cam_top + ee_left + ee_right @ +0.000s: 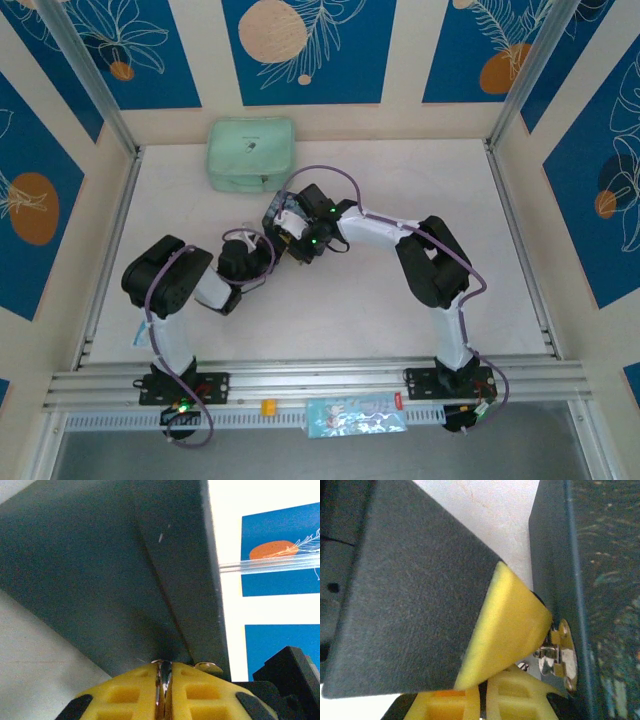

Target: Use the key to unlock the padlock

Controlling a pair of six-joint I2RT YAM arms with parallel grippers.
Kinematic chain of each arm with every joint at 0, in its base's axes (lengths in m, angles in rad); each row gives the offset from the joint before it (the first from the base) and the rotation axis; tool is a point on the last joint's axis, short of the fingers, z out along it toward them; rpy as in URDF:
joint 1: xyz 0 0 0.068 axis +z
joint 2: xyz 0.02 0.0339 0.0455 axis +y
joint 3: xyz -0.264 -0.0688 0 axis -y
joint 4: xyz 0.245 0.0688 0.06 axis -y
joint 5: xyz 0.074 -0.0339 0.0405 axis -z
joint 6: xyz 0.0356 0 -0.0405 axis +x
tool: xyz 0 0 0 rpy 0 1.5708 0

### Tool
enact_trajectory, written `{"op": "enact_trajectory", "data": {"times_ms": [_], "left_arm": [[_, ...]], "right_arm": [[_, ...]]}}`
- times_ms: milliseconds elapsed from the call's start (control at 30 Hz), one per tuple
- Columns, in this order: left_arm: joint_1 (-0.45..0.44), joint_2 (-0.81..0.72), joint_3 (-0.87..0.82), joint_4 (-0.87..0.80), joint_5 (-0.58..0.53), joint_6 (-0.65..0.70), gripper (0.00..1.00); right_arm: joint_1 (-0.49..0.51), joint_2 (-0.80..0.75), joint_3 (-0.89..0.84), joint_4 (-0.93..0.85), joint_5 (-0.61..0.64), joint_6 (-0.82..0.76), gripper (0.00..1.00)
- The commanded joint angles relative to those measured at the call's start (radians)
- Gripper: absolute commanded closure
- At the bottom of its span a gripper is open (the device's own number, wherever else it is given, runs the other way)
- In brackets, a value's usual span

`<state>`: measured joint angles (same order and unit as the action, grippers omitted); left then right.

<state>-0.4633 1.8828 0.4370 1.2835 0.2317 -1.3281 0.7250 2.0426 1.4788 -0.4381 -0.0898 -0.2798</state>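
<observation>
Left gripper [162, 669]: pads pressed together on the key [160, 680], a thin silvery blade, close against the dark tin box [100, 580], mid-table [400, 300]. Right gripper [482, 700]: closed, just beside the box's silvery hasp [562, 652]. Green pouch [250, 153] near far-left corner.

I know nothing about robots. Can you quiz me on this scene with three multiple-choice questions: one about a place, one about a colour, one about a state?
1. Where does the mint-green pouch lie? A) at the far edge of the table B) on the near rail C) hanging from an arm
2. What colour are the left fingers? A) red B) yellow C) white
3. How do the left fingers stand? A) wide open B) shut on a thin silvery key C) shut on the pouch
Answers: 1 A, it lies by the back wall; 2 B, their pads are yellow; 3 B, thin metal is pinched between them.
</observation>
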Motion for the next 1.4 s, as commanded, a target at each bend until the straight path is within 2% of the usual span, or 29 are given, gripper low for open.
{"op": "enact_trajectory", "data": {"times_ms": [0, 67, 133, 167, 333, 433, 633, 767, 867, 1033, 1233, 1367], "left_arm": [[-0.006, 0.017, 0.003, 0.043, -0.018, 0.000, 0.94], [-0.006, 0.020, 0.001, 0.046, -0.023, 0.003, 0.99], [-0.006, 0.026, 0.000, 0.051, -0.027, 0.001, 1.00], [-0.006, 0.030, -0.001, 0.058, -0.029, 0.000, 1.00], [-0.009, 0.038, -0.014, 0.085, -0.051, -0.004, 1.00], [-0.014, 0.039, -0.024, 0.099, -0.076, -0.006, 1.00], [-0.023, 0.059, -0.023, 0.121, -0.116, -0.022, 1.00], [-0.028, 0.073, -0.023, 0.125, -0.129, -0.025, 1.00], [-0.029, 0.076, -0.028, 0.125, -0.133, -0.026, 1.00], [-0.031, 0.068, -0.050, 0.125, -0.169, -0.032, 1.00], [-0.031, 0.036, -0.081, 0.125, -0.203, -0.034, 1.00], [-0.028, 0.009, -0.098, 0.124, -0.167, -0.029, 1.00]], "right_arm": [[0.004, -0.014, -0.022, -0.016, -0.072, 0.028, 1.00], [0.006, -0.022, -0.025, -0.011, -0.061, 0.032, 1.00], [0.011, -0.037, -0.029, -0.008, -0.045, 0.046, 1.00], [0.013, -0.048, -0.031, -0.006, -0.036, 0.064, 0.97], [-0.003, -0.132, -0.070, 0.017, -0.068, 0.194, 0.69], [-0.008, -0.201, -0.119, 0.054, -0.059, 0.258, 0.65], [-0.033, -0.268, -0.129, 0.042, -0.064, 0.368, 0.62], [-0.036, -0.269, -0.127, 0.032, -0.060, 0.378, 0.62], [-0.036, -0.272, -0.140, 0.042, 0.010, 0.394, 0.62], [-0.044, -0.244, -0.107, 0.002, 0.224, 0.467, 0.62], [-0.064, -0.295, -0.167, 0.068, 0.290, 0.558, 0.61], [-0.071, -0.335, -0.209, 0.092, 0.314, 0.573, 0.58]]}}
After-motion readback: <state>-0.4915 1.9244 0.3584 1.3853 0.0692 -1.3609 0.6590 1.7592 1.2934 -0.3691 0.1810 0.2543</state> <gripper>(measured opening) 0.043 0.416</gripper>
